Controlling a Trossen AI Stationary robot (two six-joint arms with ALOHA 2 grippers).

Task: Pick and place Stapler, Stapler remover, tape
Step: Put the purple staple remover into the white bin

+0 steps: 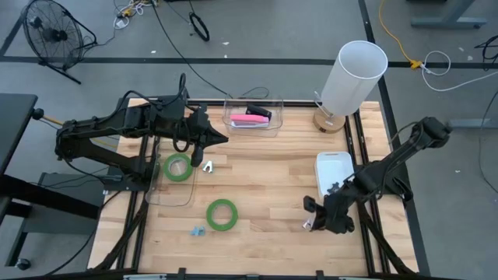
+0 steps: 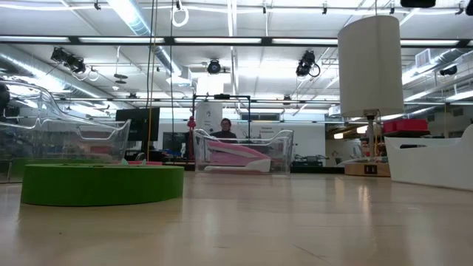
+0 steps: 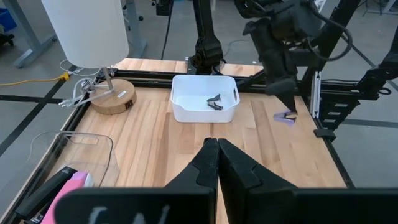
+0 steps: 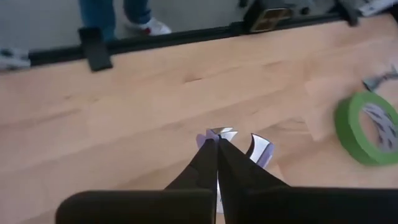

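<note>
High view: we see the left gripper (image 1: 220, 140) hovering closed and empty near the table's far left, just beside a green tape roll (image 1: 178, 167) that lies in a clear tray (image 1: 156, 194). A second green roll (image 1: 222, 214) lies on the bare wood near the front. The pink stapler (image 1: 250, 118) sits in a clear bin (image 1: 274, 124) at the far edge. The right gripper (image 1: 315, 223) is low at the front right, beside the white bin (image 1: 334, 173).

Low view: the nearer green roll, the stapler's bin, a lamp, the white bin and a clear tray show; neither gripper is visible here.

Left wrist view: one staple remover (image 3: 215, 102) already lies in the white bin; a purple staple remover (image 3: 286, 117) hangs in the air at the right gripper's tip.

Right wrist view: the fingers (image 4: 208, 165) are pinched shut with the purple remover at their tips. We cannot tell how firmly it is clamped. Our worry: if the hold catches only a thin metal claw, the carry could let it pivot or drop short of the white bin.
</note>
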